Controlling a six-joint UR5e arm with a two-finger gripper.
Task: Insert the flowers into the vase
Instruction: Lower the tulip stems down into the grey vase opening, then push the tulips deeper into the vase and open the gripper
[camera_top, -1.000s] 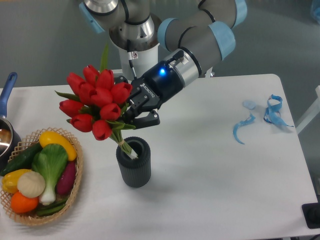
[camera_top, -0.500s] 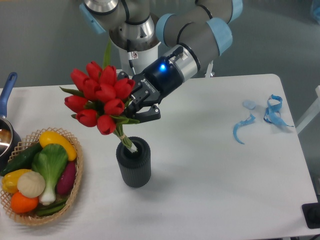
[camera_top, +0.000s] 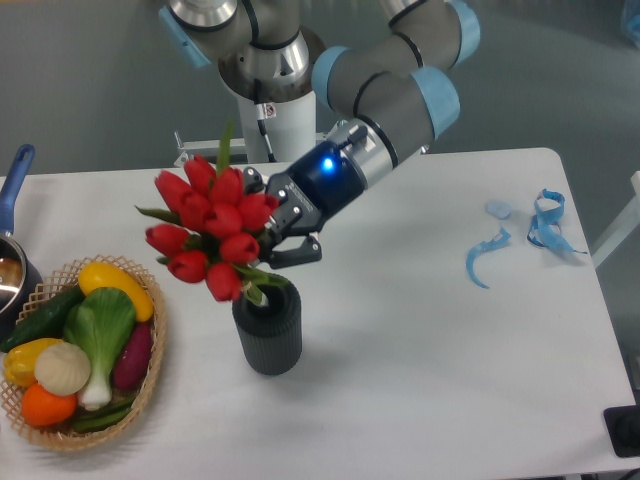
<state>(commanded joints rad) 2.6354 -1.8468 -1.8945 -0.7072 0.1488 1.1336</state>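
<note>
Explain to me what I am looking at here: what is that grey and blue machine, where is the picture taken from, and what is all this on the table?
The machine is a robot arm, built of grey tubes with blue caps at its joints. At its end sits a gripper with two jaws, like a simple hand. There is only one picture of this moment, taken by a fixed camera looking down at the white table from the front.

The jaws are closed on the flowers, a bunch of red tulips, held just above the vase, a small dark ribbed cup. The stems reach down into its mouth.

To the left is a wicker basket of colourful vegetables, and at the edge a pot with a blue handle. On the right lie some blue scraps.
</note>
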